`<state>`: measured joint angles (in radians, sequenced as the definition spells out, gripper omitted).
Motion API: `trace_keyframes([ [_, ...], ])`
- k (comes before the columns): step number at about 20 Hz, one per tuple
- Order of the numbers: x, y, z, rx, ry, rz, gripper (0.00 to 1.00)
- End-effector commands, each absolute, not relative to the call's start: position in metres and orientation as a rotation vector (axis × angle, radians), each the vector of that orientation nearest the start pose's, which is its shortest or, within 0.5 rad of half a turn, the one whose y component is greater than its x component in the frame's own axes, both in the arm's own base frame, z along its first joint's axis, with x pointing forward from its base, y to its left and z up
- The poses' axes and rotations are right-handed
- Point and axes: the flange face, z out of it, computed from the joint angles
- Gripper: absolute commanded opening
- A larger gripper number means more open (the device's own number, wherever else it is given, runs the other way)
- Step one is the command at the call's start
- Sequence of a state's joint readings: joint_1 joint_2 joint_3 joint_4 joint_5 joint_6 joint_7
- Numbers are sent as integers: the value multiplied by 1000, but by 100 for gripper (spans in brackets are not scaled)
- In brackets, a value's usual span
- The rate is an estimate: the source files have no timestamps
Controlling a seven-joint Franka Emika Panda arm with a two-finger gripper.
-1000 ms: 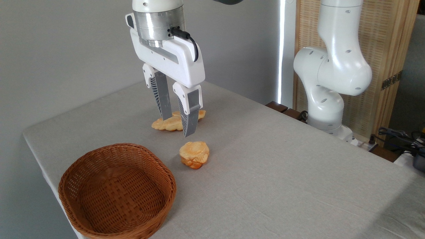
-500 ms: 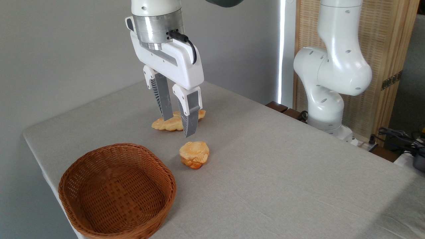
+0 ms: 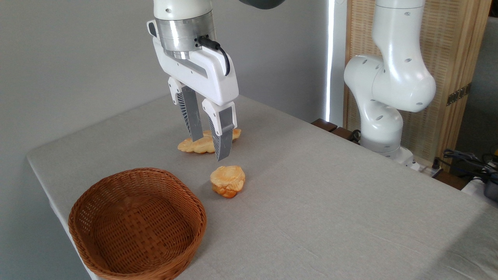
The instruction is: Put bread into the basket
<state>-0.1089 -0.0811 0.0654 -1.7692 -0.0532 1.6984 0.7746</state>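
**Bun on grey counter, pincer poised above**

The counter (image 3: 311, 202) is covered in a pale grey cloth that runs to its near left edge. Behind it stands a plain grey wall, with a bright vertical strip of light and a slatted wooden screen (image 3: 455, 70) at the right, where the white arm's base (image 3: 383, 128) sits. Dark cables lie at the far right edge.

The bread (image 3: 228, 181) rests on the cloth, just right of the basket (image 3: 136, 223), not touching it. The pincer (image 3: 210, 146) hangs in the air above, fingers fully open and holding nothing. Behind its fingers lies a longer golden pastry (image 3: 194, 144).
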Motion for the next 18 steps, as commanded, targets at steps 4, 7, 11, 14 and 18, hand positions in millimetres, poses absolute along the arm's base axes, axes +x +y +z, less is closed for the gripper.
trace_keyframes([
  [4, 527, -54, 564, -2929, 1321, 25, 100],
  [7, 522, -71, 543, -2910, 1366, 52, 100],
  [11, 510, -82, 501, -2897, 1403, 94, 100],
  [14, 500, -87, 471, -2895, 1427, 157, 100],
  [18, 493, -96, 440, -2875, 1449, 136, 100],
])
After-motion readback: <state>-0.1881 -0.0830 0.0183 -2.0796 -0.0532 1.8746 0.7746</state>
